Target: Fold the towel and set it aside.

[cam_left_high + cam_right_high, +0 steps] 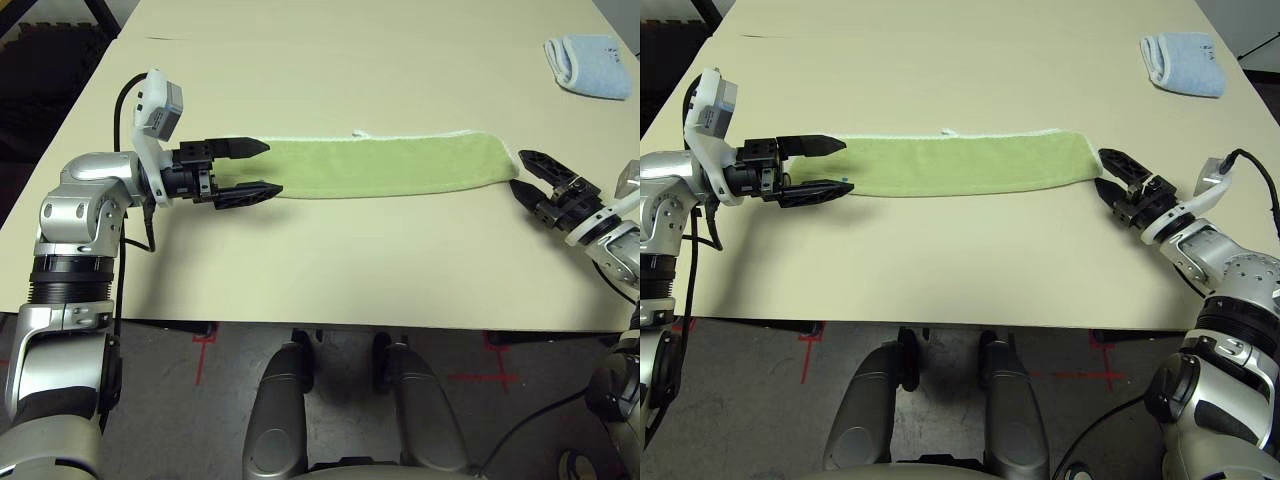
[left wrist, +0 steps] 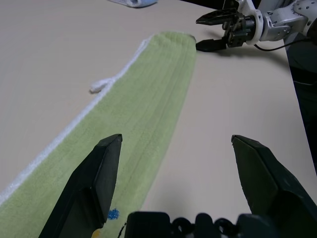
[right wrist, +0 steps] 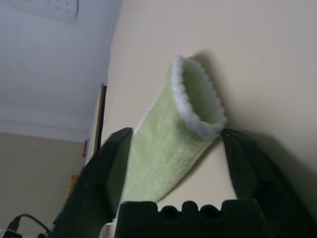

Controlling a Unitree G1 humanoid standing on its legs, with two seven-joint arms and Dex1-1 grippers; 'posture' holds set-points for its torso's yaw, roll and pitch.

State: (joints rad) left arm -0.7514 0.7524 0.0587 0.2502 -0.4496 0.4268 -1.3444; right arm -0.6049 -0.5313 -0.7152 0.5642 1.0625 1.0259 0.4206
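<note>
The towel (image 1: 380, 167) lies flat across the middle of the table as a long, narrow light green strip running left to right. White stitching edges its far side, where a small white label (image 1: 360, 133) sticks out. My left gripper (image 1: 272, 168) is open at the strip's left end, one finger over the cloth and one just in front of it. A small blue embroidered mark (image 2: 113, 214) shows near that end. My right gripper (image 1: 520, 170) is open at the strip's right end. In the right wrist view the towel's rounded end (image 3: 198, 106) sits between its two fingers.
A pale blue folded towel (image 1: 590, 65) rests at the far right corner of the beige table (image 1: 350, 270). The table's front edge runs just before my body, with dark floor beyond its left side.
</note>
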